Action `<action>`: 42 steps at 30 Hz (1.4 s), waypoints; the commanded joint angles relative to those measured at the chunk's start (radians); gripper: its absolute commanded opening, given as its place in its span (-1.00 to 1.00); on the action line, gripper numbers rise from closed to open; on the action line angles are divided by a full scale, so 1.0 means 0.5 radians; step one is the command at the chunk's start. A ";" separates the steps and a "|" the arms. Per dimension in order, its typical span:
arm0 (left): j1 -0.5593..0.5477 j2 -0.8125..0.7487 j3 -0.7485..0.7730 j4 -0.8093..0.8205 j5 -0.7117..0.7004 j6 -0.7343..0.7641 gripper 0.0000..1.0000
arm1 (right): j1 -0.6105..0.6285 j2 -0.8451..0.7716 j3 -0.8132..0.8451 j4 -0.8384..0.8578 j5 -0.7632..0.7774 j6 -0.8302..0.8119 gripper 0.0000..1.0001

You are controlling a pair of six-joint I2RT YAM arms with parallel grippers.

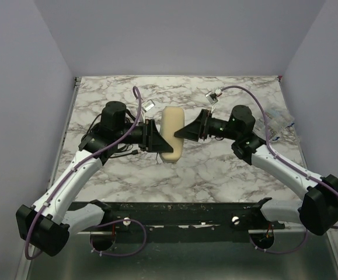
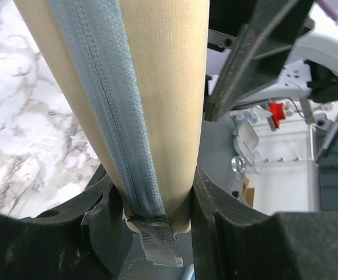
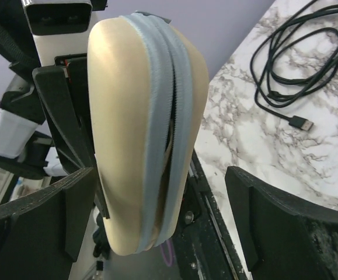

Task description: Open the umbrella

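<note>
A pale tan oval hard case (image 1: 173, 137) with a grey zipper is held above the marble table (image 1: 215, 169), between my two grippers. My left gripper (image 1: 157, 140) is shut on the case's side; in the left wrist view the jaws (image 2: 157, 216) clamp the case (image 2: 163, 87) beside the zipper's end tab (image 2: 157, 239). My right gripper (image 1: 184, 132) is open; in the right wrist view its jaws (image 3: 163, 216) straddle the case (image 3: 128, 134) without pressing it. The zipper (image 3: 171, 134) gapes a little. The umbrella is hidden; no tan fabric or black shaft shows.
A black cable (image 3: 297, 64) lies coiled on the table by the left arm (image 1: 113, 153). Small white cameras sit on the grippers. A clear plastic item (image 1: 279, 122) lies at the right edge. Grey walls enclose the table.
</note>
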 commanded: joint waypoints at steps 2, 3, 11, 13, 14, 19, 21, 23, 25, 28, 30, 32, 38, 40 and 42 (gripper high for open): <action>0.007 -0.091 0.001 0.393 0.404 -0.120 -1.00 | -0.014 -0.002 -0.027 0.302 -0.198 0.138 1.00; 0.007 -0.094 -0.006 0.418 0.421 -0.133 -1.00 | -0.014 0.006 -0.022 0.304 -0.195 0.141 1.00; -0.007 -0.062 -0.121 0.678 0.574 -0.290 -1.00 | -0.014 0.103 -0.048 0.729 -0.294 0.391 0.99; -0.019 -0.051 -0.121 0.686 0.584 -0.289 -1.00 | -0.014 0.129 -0.045 0.841 -0.313 0.458 0.93; -0.026 -0.042 -0.118 0.685 0.589 -0.287 -1.00 | -0.014 0.148 -0.038 0.881 -0.324 0.483 0.86; -0.032 -0.015 -0.079 0.605 0.525 -0.240 -1.00 | -0.014 0.192 -0.021 0.868 -0.359 0.472 0.05; -0.031 -0.002 -0.044 0.486 0.442 -0.159 -1.00 | -0.014 0.181 -0.031 0.786 -0.341 0.425 -0.36; -0.031 0.015 -0.016 0.372 0.358 -0.084 -0.89 | -0.014 0.158 -0.038 0.683 -0.314 0.356 -0.60; -0.031 0.025 0.000 0.283 0.261 -0.034 -0.25 | -0.014 0.121 -0.036 0.555 -0.272 0.277 -0.76; -0.032 0.028 0.008 0.202 0.112 0.013 0.44 | -0.014 0.071 0.001 0.272 -0.178 0.123 -0.95; -0.032 0.036 0.027 0.123 -0.014 0.056 0.74 | -0.014 0.049 0.066 0.007 -0.053 -0.002 -0.99; -0.031 0.060 0.064 0.003 -0.171 0.126 0.97 | -0.014 0.040 0.134 -0.291 0.149 -0.130 -0.99; -0.128 0.132 0.099 -0.204 -0.620 0.275 0.97 | -0.014 0.100 0.341 -1.122 0.897 -0.254 -0.99; -0.197 0.166 0.090 -0.205 -0.723 0.294 0.97 | -0.014 0.142 0.371 -1.242 0.992 -0.256 -0.99; -0.246 0.217 0.080 -0.179 -0.772 0.298 0.97 | -0.014 0.181 0.375 -1.322 1.061 -0.235 -0.99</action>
